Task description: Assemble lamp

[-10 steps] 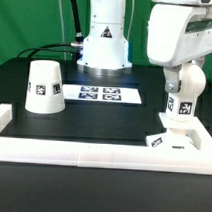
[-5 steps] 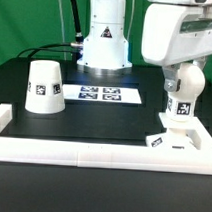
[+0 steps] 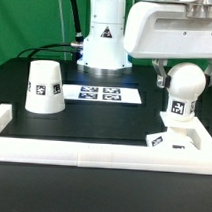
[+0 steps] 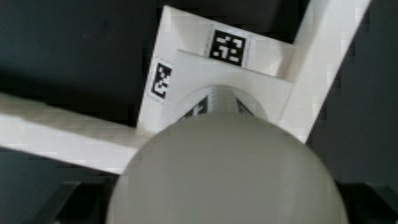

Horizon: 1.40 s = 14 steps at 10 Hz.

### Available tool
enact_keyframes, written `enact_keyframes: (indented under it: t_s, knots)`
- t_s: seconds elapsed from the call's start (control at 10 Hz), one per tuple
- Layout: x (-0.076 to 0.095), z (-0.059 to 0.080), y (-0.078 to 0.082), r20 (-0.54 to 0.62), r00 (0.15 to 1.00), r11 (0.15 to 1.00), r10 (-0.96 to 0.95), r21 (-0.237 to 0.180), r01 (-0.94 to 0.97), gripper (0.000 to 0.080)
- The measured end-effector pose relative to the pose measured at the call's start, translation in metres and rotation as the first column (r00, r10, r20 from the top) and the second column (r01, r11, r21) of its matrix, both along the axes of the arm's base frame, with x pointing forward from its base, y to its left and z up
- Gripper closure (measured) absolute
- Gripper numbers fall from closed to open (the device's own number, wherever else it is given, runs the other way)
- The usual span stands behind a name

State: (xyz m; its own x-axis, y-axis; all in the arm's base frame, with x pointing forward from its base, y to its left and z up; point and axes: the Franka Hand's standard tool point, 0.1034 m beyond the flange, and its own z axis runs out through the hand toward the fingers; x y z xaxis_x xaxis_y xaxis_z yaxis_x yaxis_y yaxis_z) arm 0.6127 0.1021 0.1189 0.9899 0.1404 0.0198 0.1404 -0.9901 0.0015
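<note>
Neither shifted nor lifted since before, jaws closed on the bulb, bulb upright on base; shade well apart.

Black table — shade, marker board, square base, long white rail on it.

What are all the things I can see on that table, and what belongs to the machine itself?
Shade: one, white, tagged, on the exterior view's left, standing alone.
Bulb: one, white, round-topped, standing on the base.
Base: one, white, flat, on the exterior view's right by the rail.
Marker board: one, white, flat at mid-table.
Rail: one, white, along the front edge.
Table: one, black.
Gripper: one, holding the bulb; fingers on either side of its top.
</note>
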Motion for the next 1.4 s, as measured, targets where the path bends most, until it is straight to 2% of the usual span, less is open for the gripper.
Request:
enact_keyframes:
  t_s: [0.4,0.6,0.7,0.8,1.0,1.4]
  knots:
    - [0.0,-0.0007,-0.0011,-0.002,0.969,0.969,-0.248,0.007,0.248,0.022]
    - [0.0001,-0.0008,-0.0017,-0.005,0.921,0.921,-0.39,0.011,0.39,0.022]
    - [-0.0008,-0.0005,-0.0018,-0.005,0.863,0.863,-0.504,0.019,0.504,0.022]
    - [-0.0048,-0.0017,-0.001,-0.006,0.767,0.766,-0.642,0.031,0.642,0.022]
    - [-0.0068,-0.0031,-0.0018,-0.035,0.616,0.615,-0.787,0.051,0.787,0.022]
    - [-0.0069,-0.0037,0.0026,-0.096,0.235,0.233,-0.967,0.039,0.972,0.022]
